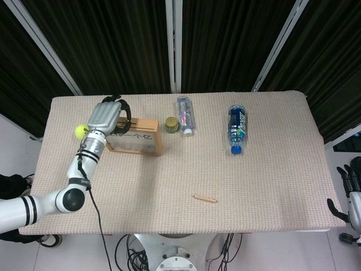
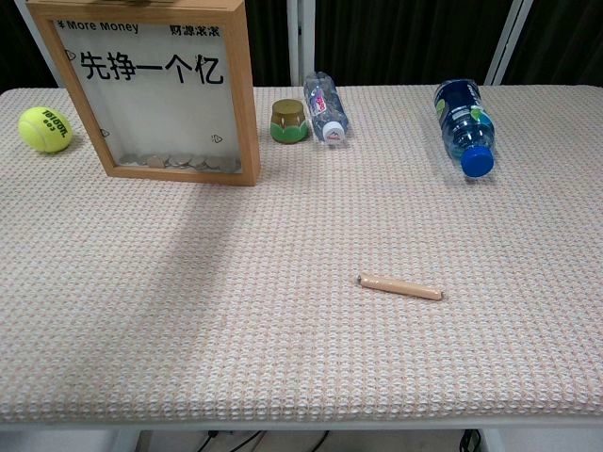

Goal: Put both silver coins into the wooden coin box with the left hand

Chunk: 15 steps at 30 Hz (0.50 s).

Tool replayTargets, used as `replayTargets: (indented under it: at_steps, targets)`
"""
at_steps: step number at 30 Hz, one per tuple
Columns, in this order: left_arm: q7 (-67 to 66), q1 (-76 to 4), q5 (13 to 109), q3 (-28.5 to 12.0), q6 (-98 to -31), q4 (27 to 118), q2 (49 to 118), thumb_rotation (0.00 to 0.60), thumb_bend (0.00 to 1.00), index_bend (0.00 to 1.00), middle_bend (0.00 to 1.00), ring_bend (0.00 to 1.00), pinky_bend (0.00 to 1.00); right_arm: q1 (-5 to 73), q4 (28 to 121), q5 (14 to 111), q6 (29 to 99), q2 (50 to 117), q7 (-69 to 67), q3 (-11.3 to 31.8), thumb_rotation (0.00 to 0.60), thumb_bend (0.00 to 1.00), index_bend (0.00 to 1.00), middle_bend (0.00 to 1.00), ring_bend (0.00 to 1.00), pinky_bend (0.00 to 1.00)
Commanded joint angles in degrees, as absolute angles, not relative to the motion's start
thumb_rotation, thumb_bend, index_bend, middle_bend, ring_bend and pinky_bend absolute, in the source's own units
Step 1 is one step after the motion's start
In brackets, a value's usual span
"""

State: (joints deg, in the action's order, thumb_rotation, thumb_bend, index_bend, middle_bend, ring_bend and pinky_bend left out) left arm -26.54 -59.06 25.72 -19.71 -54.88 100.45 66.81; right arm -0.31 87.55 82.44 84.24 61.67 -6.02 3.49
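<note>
My left hand [image 1: 110, 116] hovered over the top of the wooden coin box [image 2: 160, 89], fingers curled down toward its slot; whether they pinched a silver coin I could not tell. Coins lay heaped behind the glass. My right hand [image 1: 352, 195] hung off-table, its pose unclear.

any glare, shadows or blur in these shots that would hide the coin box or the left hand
Head view: even light, sharp; the left hand sits over the wooden coin box, covering its top left end. Chest view: the box's clear front shows no glare, its print and coins readable; a soft shadow crosses the table on the left; the hand is out of frame.
</note>
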Motion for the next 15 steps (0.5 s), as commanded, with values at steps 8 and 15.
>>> replayTargets:
  at_steps: [8, 15]
  targets:
    - [-25.29, -59.28, 24.61, -18.82, -54.39, 100.31, 66.47, 0.600, 0.53, 0.70, 0.31, 0.10, 0.14, -0.25, 87.80, 82.44, 84.16, 61.72, -5.60, 3.45, 0.600, 0.29, 0.00, 0.00, 0.00, 0.00]
    - [-23.92, -59.19, 25.04, -18.25, -53.48, 99.69, 66.47, 0.600, 0.53, 0.65, 0.30, 0.10, 0.14, -0.34, 87.94, 82.27, 84.27, 61.58, -5.44, 3.50, 0.600, 0.29, 0.00, 0.00, 0.00, 0.00]
